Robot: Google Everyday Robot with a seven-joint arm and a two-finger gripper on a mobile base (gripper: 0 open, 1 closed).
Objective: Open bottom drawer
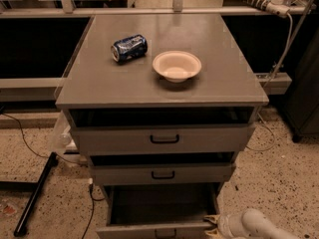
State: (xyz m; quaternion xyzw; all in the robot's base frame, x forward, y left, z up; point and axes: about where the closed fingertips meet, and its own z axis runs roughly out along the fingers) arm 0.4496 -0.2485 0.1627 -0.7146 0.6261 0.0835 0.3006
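The gripper sits at the bottom right edge of the view, against the right front corner of the bottom drawer. Its tip is partly cut off by the frame, so I cannot tell whether it is spread, closed or clamped on the drawer's edge. The pale arm runs off to its right and out of view. Just left of the gripper, the drawer stands pulled out, with its dark inside showing. Its front is mostly cropped, and only the top of its black handle shows. Above the gripper are the middle drawer and the top drawer, both slightly out. Further up and to the left, on the cabinet top, a bowl sits near a blue can lying on its side.
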